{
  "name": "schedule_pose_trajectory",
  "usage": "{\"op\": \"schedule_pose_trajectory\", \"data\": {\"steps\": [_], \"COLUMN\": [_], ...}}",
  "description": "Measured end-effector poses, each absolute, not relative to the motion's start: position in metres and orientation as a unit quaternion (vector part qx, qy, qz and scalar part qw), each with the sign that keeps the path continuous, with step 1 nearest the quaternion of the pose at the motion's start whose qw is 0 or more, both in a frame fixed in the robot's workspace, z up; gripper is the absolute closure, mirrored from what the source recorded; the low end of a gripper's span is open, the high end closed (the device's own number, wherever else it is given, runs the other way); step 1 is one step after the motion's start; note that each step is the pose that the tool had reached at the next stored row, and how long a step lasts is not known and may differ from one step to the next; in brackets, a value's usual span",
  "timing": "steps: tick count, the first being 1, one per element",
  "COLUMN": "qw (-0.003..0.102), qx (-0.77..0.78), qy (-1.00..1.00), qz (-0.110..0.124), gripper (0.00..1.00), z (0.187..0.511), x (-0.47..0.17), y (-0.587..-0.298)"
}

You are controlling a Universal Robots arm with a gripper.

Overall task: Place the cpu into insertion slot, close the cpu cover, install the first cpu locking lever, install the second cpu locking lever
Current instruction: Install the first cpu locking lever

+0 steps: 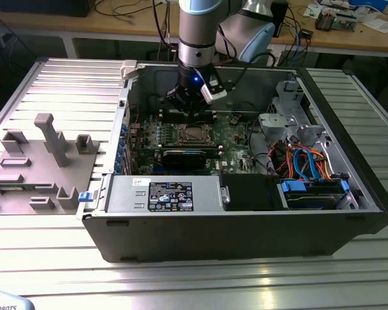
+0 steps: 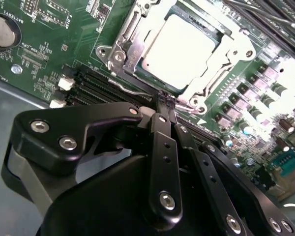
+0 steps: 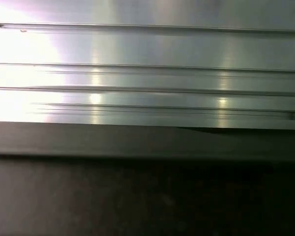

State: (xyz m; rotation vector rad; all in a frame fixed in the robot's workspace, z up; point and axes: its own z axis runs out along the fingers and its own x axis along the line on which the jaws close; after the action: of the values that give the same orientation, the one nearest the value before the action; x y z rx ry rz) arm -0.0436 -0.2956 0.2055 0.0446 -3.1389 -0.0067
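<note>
Vertically, the arm (image 1: pixel 197 29) descends into the open computer case (image 1: pixel 246 226), with its wrist pointing straight down over the green circuit board (image 1: pixel 236 139). The gripper (image 1: pixel 193 111) hangs just above the board, at the edge of the socket area farther from the exterior camera. In the second wrist view, the gripper (image 2: pixel 166 101) has its black fingers (image 2: pixel 163 147) drawn together to a narrow tip with nothing between them; the tip sits just beside a corner of the cpu cover (image 2: pixel 137 37). The cpu (image 2: pixel 179 49) lies flat in the insertion slot (image 2: pixel 152 78), its dull silver top visible through the window of the cover, which lies flat over it. In the first wrist view, ribbed aluminium table surface (image 3: pixel 147 73) appears beyond a dark case wall (image 3: pixel 147 142).
</note>
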Motion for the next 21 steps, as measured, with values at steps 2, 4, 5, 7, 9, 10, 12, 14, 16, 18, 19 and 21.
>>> {"op": "schedule_pose_trajectory", "data": {"steps": [2, 4, 5, 7, 9, 10, 12, 14, 16, 18, 19, 21], "qw": [0.001, 0.001, 0.001, 0.001, 0.002, 0.002, 0.002, 0.002, 0.002, 0.002, 0.002, 0.002], "qx": [0.014, 0.014, 0.014, 0.014, 0.014, 0.014, 0.015, 0.015, 0.015, 0.015, 0.015, 0.015], "qy": [-1.000, -1.000, -1.000, -1.000, -1.000, -1.000, -1.000, -1.000, -1.000, -1.000, -1.000, -1.000], "qz": [-0.002, -0.002, -0.002, -0.002, -0.002, -0.002, -0.002, -0.002, -0.002, -0.001, -0.001, 0.002], "gripper": [0.89, 0.89, 0.89, 0.89, 0.89, 0.89, 0.89, 0.89, 0.89, 0.89, 0.89, 0.89], "z": [0.204, 0.204, 0.204, 0.203, 0.202, 0.202, 0.201, 0.201, 0.206, 0.214, 0.216, 0.217], "x": [-0.043, -0.038, -0.035, -0.030, -0.027, -0.026, -0.025, -0.025, -0.024, -0.025, -0.025, -0.025], "y": [-0.296, -0.296, -0.296, -0.296, -0.296, -0.296, -0.296, -0.295, -0.294, -0.295, -0.295, -0.297]}}
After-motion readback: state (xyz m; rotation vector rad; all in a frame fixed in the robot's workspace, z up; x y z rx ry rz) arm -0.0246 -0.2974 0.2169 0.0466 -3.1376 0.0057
